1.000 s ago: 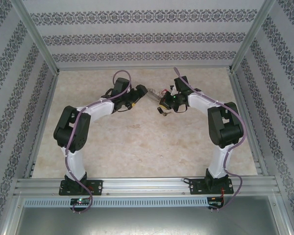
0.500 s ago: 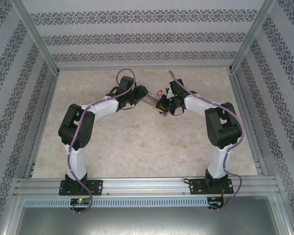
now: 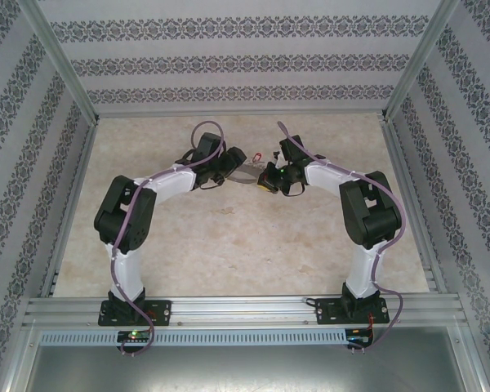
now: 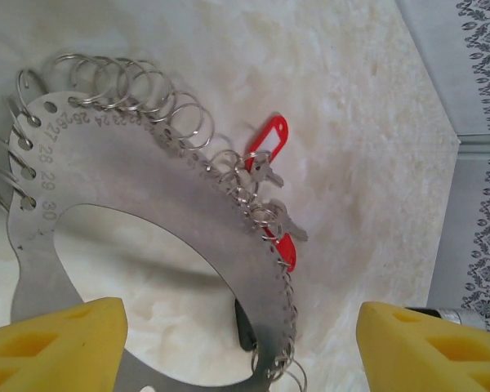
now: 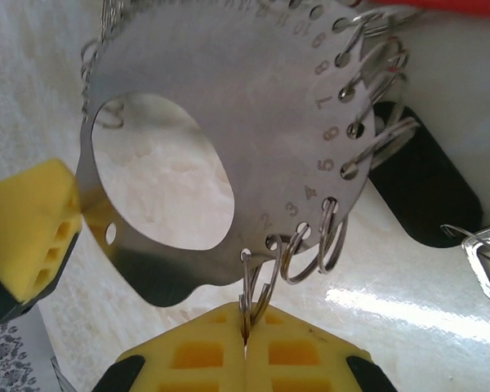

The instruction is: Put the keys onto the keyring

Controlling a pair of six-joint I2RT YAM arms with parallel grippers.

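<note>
Left wrist view: the keyring (image 4: 147, 180) is a flat, silvery plate with a large oval cut-out. Numbered holes run along its curved rim, and a small wire split ring (image 4: 184, 122) hangs from most of them. Two keys (image 4: 267, 173) with red tags (image 4: 268, 140) hang from rings on the outer rim, and they are clear of both fingers. The left gripper (image 4: 245, 351) has its yellow foam pads (image 4: 57, 343) spread wide. The plate's lower edge passes by the left-hand pad, while the other pad is well apart from the metal. A dark piece (image 4: 243, 327) under the plate is mostly hidden, and I cannot tell what it is.

From the right wrist, the keyring (image 5: 229, 90) stands tilted above the right gripper (image 5: 247, 347). This gripper's ribbed yellow pads (image 5: 196, 359) are pressed together, pinching one split ring at the plate's bottom edge. A yellow pad (image 5: 28, 229) of the left gripper sits just beside the plate's far rim. A black rounded shape (image 5: 416, 192) lies behind the rings. At the frame edge a bit of bright metal (image 5: 483, 257) is cut off.

From above, the keyring (image 3: 247, 174) is between the left gripper (image 3: 237, 163) and the right gripper (image 3: 265, 181), toward the far half of the pale, marbled table (image 3: 229, 253). There is bare surface on every side, out to the patterned walls (image 3: 229, 61).
</note>
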